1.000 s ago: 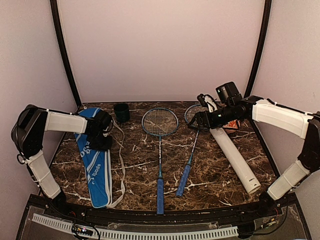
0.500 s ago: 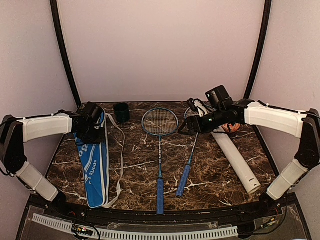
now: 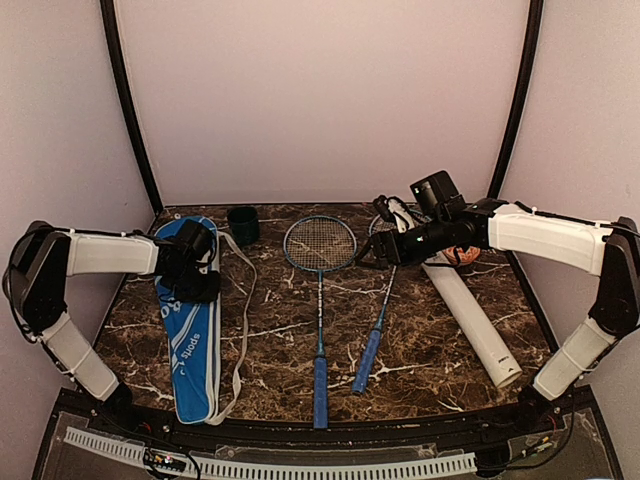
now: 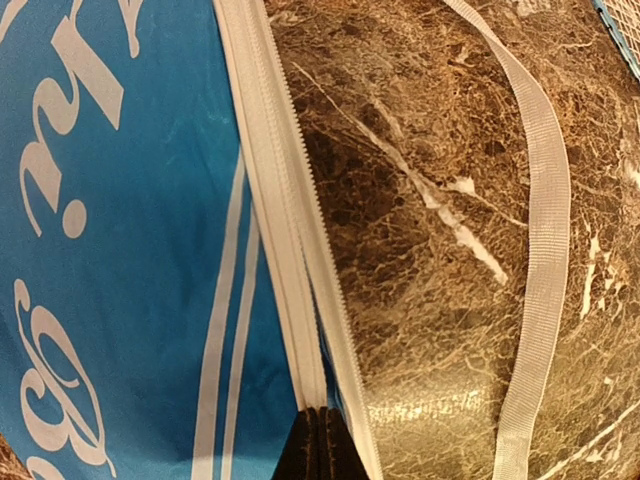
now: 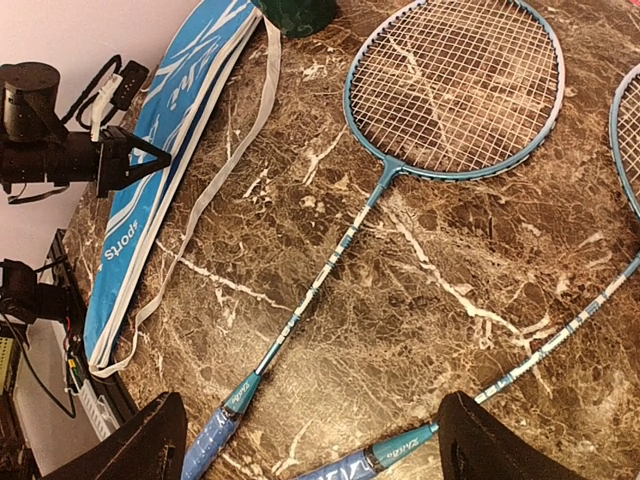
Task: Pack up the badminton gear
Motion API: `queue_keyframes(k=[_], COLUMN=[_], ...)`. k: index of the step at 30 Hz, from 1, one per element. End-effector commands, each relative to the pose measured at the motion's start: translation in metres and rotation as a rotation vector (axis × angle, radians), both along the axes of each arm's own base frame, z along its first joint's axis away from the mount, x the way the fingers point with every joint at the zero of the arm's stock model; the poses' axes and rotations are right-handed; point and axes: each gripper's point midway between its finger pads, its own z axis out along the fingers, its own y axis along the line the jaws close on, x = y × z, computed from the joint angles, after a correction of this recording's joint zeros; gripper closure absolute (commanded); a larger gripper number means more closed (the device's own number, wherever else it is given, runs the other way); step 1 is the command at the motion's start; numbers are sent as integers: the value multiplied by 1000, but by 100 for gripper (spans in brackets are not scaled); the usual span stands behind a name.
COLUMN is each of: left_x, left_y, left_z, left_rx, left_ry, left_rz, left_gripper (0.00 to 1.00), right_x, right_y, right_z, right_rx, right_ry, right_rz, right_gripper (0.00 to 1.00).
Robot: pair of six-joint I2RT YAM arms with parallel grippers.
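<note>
- The left claw is down on the blue racket bag, toward the bag's far end.
- In the left wrist view its dark fingertips are pressed together with no gap. They are clenched on the bag's white zip edge, which runs straight into them.
- The bag lies flat along the left edge of the table. It reaches from near the far-left corner almost to the near edge, with its white lettering facing up.
- The bag's white strap trails loose on the marble just to the right of it.
- The right claw hangs above the table toward the far edge, over the head of the 2nd racket.
- Its 2 fingers stand wide apart at the bottom of the right wrist view, released, with nothing between them.
- The 1st racket lies straight down the middle of the table. Its head points to the far edge and its blue handle reaches the near edge.
- The 2nd racket lies just to the right of the 1st, slanted. Its head is partly hidden under the right claw, and its blue handle ends near the 1st racket's handle without touching it.
- The long white tube lies on a diagonal on the right side, from under the right arm down toward the near-right corner.
- A small orange thing sits against the tube's far end. It is too hidden by the arm to tell what it is.
- A small dark cup stands upright at the far edge, between the bag's far end and the 1st racket's head.
</note>
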Motion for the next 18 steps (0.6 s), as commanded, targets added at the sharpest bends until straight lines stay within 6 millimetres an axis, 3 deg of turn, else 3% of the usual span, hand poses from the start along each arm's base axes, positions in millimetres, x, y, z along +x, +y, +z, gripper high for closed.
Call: queue_keyframes(k=[1,5,8,11,13,18], left_x=[3,1,-1,-5,-7,-9], left_y=[-5,0,7,9,10,12], left_z=[17,43,58,65,68,72], left_rx=[-36,-48,-43,-48,-49,-57], left_ry=[-49,-122,-168,-178,-187,-203], left_rz=[-15,4,23,29,32,35], left_gripper=[100,100,100,100,100,100], right_x=[-1,-3,-4,-10,-13,-8], right_y=[11,23,39,60,73,84], right_z=[0,3,-13,-28,-37,-68], right_rx=[44,103,120,108,134,188], right_ry=[-5,10,56,84,133,228], right_rz=[18,33,28,25,10,-58], right_gripper=[13,17,23,29,38,48])
